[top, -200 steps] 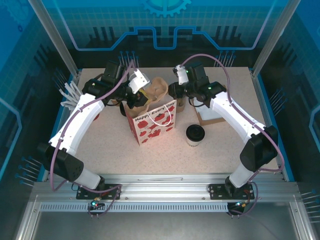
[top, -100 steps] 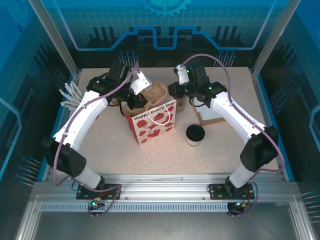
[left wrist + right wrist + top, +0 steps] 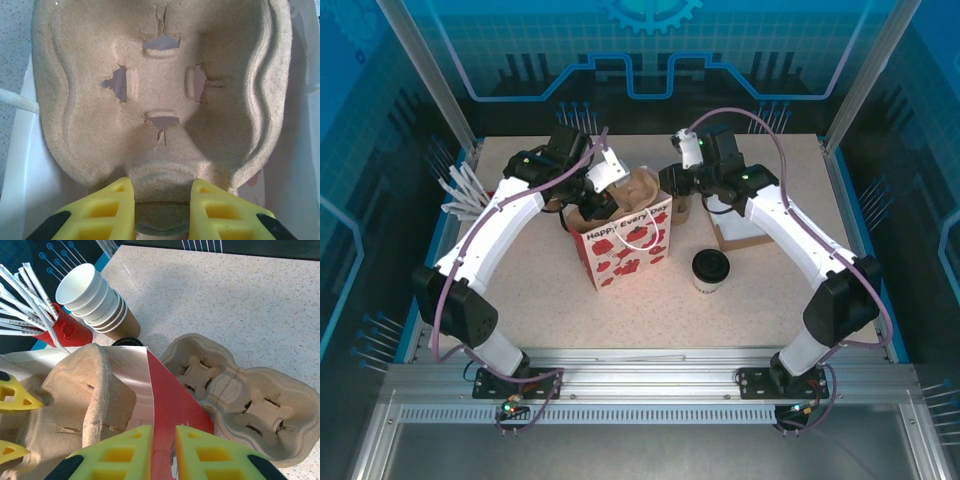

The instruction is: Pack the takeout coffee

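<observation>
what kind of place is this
Probably a lab robot cell staged as a coffee takeout counter: a framed table with printed blue walls, stacked paper cups, wrapped straws and a lidded coffee.

The left arm [image 3: 495, 230] and the right arm [image 3: 790, 230] rise from the near edge of the desk [image 3: 550, 300] and bend in toward each other. The left gripper [image 3: 162, 192] has its yellow fingers [image 3: 107, 212] pinched on the rim of a brown tray [image 3: 165, 75]. The right gripper [image 3: 164, 437] has fingers [image 3: 120, 452] a little apart, one each side of a bag wall [image 3: 172, 405]. I can't tell if they squeeze it.
</observation>
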